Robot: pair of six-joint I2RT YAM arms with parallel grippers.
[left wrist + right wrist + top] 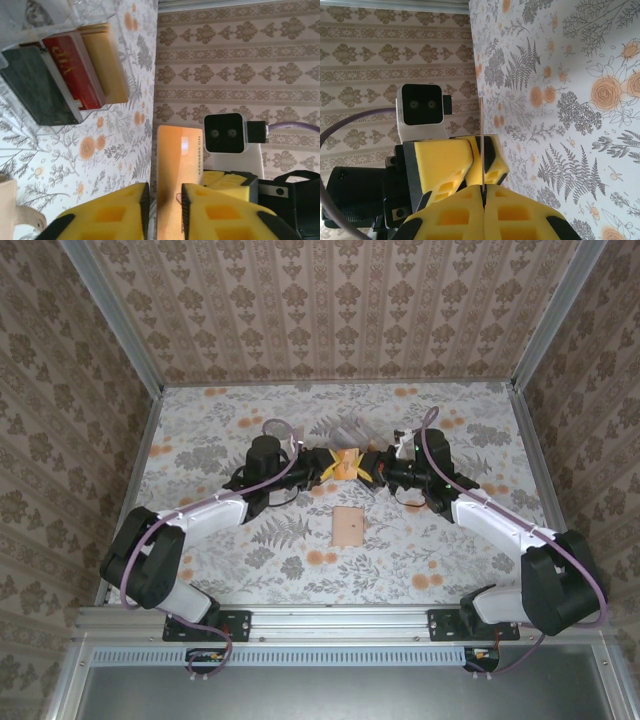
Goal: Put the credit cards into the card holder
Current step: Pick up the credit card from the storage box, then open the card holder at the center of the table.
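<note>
- Two grippers meet above the middle of the floral table (220, 430), with one orange-yellow card (346, 464) raised between them.
- In its own wrist view, the right gripper (482, 187) is clamped on the card's thin edge. Its yellow fingers (520, 215) are pressed together with only the card between them.
- The left gripper (165, 187) faces it from the other side. Its jaws are narrow, one finger on each side of the same card (172, 160). They do not press on it.
- The card is clear of the tabletop, and the right wrist camera sees it edge-on.
- The clear card holder (340, 430) stands on the table just beyond the grippers, toward the far wall.
- In the left wrist view, the holder's (45, 129) slots contain a dark card (40, 90), a red card (75, 70) and a second orange-yellow card (107, 65), side by side.
- A tan wallet (348, 527) lies flat on the table on the near side, apart from both grippers.
</note>
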